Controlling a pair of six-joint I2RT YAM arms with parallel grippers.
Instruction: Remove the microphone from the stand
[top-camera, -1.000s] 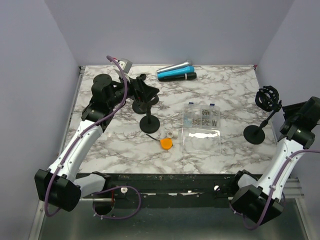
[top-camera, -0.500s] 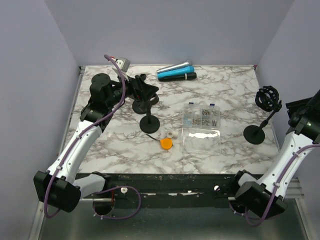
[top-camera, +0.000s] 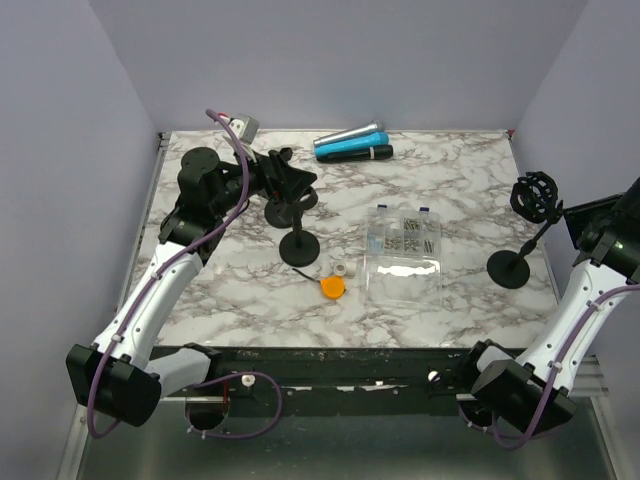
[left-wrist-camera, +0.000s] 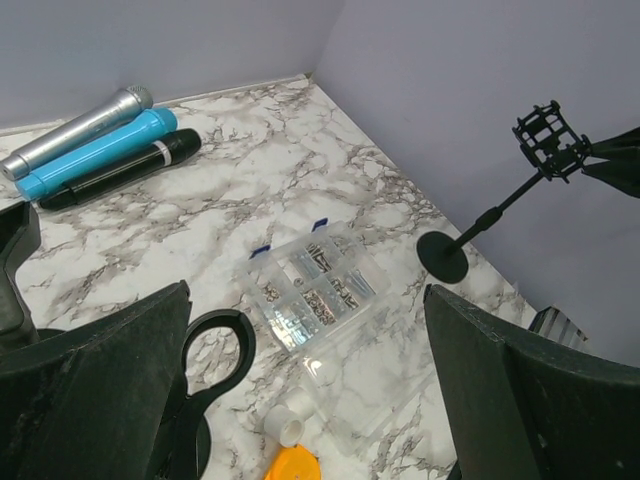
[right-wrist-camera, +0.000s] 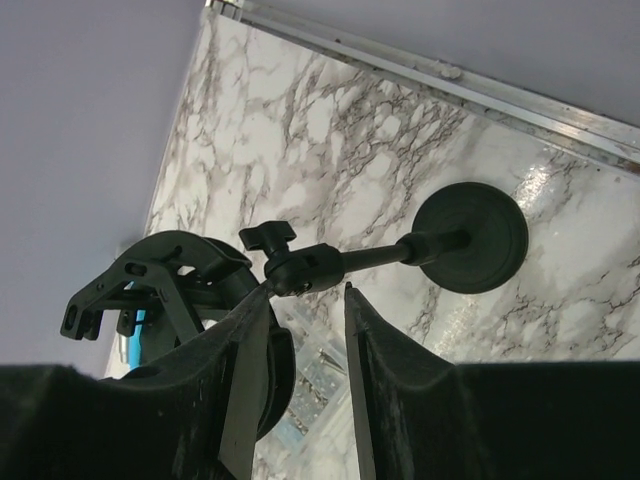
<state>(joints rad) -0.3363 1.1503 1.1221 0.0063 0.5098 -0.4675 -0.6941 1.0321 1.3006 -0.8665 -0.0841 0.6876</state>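
Three microphones, silver, blue (top-camera: 347, 147) and black, lie side by side at the back of the table; they also show in the left wrist view (left-wrist-camera: 95, 153). A black stand with an empty cage mount (top-camera: 535, 195) stands at the right on a round base (top-camera: 510, 268). My right gripper (right-wrist-camera: 306, 292) is open a little, its tips just short of the stand's swivel joint (right-wrist-camera: 305, 265), holding nothing. My left gripper (left-wrist-camera: 310, 400) is wide open above a smaller stand with an empty ring clip (left-wrist-camera: 215, 350). No stand in view holds a microphone.
A clear parts box with an open lid (top-camera: 403, 250) lies mid-table. An orange disc (top-camera: 332, 287) and a small white tube (top-camera: 347, 269) lie beside it. Two round stand bases (top-camera: 300, 248) sit under the left gripper. Walls enclose the back and sides.
My right arm has moved only slightly and is still at the right edge, beside the cage mount. My left arm has barely moved.
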